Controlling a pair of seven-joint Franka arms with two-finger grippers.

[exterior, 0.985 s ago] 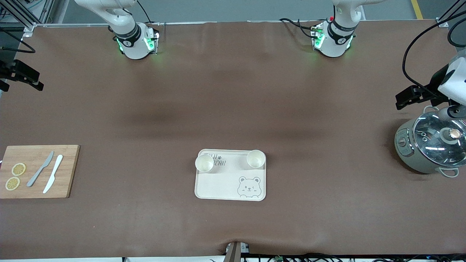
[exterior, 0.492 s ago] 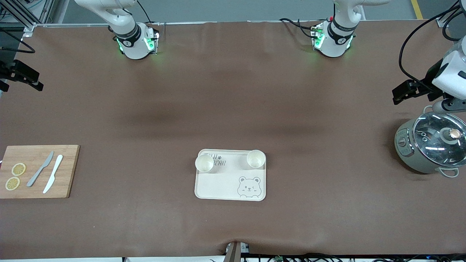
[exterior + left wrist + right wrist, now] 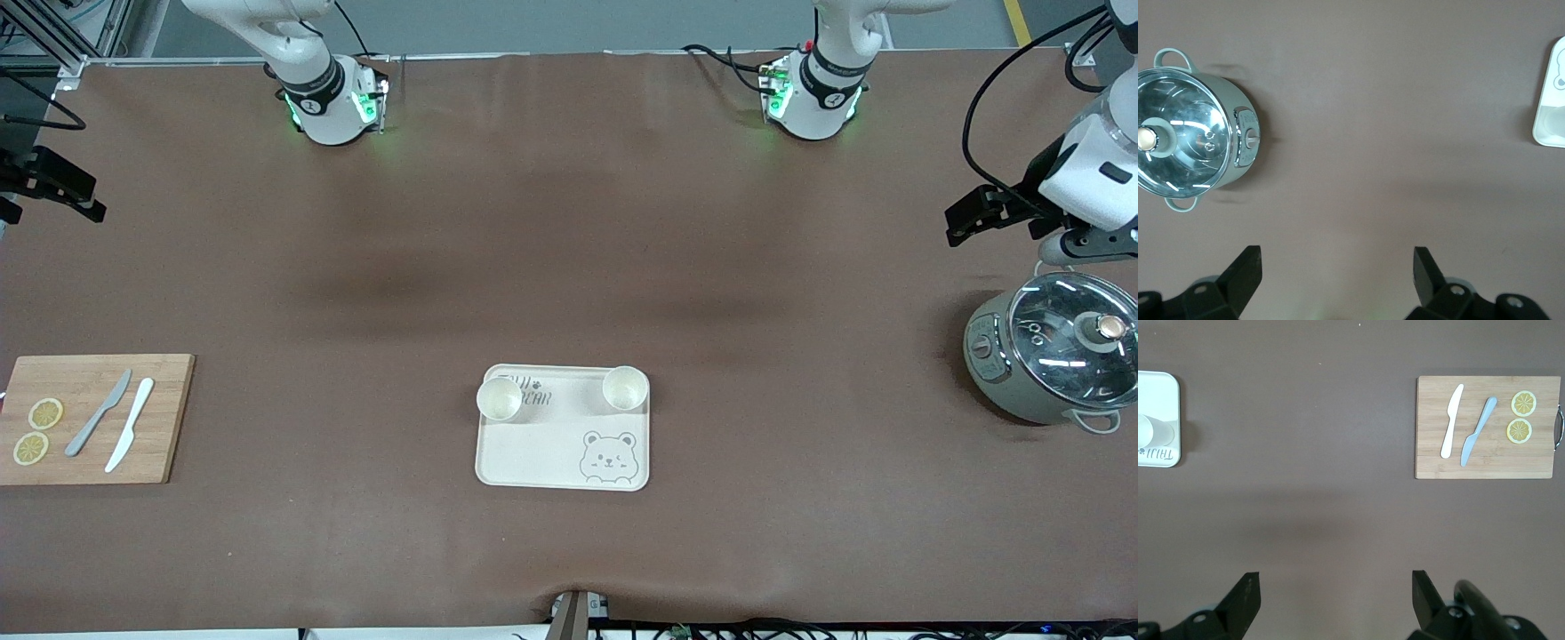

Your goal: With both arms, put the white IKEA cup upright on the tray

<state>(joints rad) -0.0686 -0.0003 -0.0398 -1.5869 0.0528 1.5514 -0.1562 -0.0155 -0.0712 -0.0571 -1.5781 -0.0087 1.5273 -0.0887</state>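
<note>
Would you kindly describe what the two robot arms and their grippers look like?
Both arms are glossy white with black joint bands, green-lit bases and black cables. The left gripper and right gripper each have two black, wedge-shaped fingers.

Cream tray (image 3: 533,453) w/ grey bear face (grey lettering too); 2 white cups (image 3: 500,398) on it. Brown table (image 3: 569,267). Sage-green pot (image 3: 1022,382), glass lid.
</note>
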